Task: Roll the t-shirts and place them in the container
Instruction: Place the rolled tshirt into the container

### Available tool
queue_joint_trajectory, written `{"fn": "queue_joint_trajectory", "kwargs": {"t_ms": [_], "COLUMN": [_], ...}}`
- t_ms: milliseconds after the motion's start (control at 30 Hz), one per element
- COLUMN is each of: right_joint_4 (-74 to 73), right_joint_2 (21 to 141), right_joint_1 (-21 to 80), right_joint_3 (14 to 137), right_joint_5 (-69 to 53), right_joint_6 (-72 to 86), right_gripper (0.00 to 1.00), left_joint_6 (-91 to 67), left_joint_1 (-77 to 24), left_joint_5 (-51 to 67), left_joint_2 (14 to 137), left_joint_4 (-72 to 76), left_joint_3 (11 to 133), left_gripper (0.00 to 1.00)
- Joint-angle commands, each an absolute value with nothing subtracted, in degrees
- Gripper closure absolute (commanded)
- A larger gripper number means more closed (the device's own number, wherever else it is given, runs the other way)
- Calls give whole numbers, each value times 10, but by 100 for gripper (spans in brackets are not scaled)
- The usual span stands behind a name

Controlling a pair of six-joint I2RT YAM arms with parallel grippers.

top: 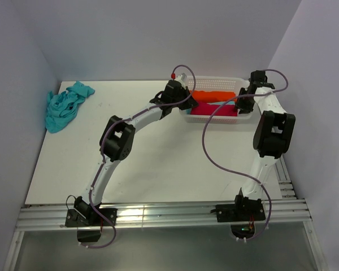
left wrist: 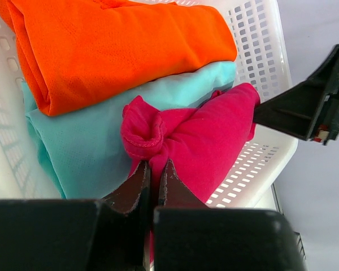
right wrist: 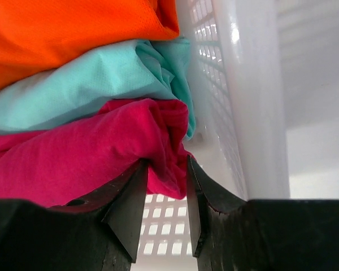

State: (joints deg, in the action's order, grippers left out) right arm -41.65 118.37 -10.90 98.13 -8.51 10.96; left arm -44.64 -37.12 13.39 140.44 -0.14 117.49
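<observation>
Left gripper (left wrist: pixel 156 167) pinched shut on crimson t-shirt (left wrist: pixel 209 141) end inside basket (left wrist: pixel 260 34); roll runs lengthwise to right gripper (right wrist: pixel 165 166), jaws half-open astride, prob. loose.

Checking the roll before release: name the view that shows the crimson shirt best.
Left wrist: the crimson shirt lies rolled in the basket, nearly whole, the left gripper pinching its edge. Right wrist shows only one end, between the fingers of the right gripper. Top external shows only a thin red strip.
</observation>
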Motion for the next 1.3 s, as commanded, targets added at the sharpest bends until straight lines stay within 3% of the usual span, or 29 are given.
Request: {"fn": "queue_joint_trajectory", "kwargs": {"t_ms": [0, 233, 667, 1033, 1267], "right_joint_4": [-381, -390, -377, -397, -393], "right_joint_2": [1124, 1092, 1111, 1171, 1168], "right_joint_1": [-116, -115, -70, -3, 25], "right_joint_3": [979, 988, 1004, 1043, 995], "right_joint_5": [-69, -87, -231, -256, -248], "right_joint_6": [105, 112, 140, 157, 149], "right_gripper": [60, 57, 85, 92, 93], "left_joint_6": [-430, -434, -433, -426, -413], "left_joint_1": [-366, -366, -366, -365, -364], "left_joint_5": [118, 121, 112, 116, 118], "left_joint_2": [1416, 1417, 1412, 1405, 1412], "left_joint_4": [-28, -27, -25, -21, -34], "left_joint_3": [1158, 1158, 1136, 1124, 1115], "left_gripper": [100, 100, 100, 100, 100]}}
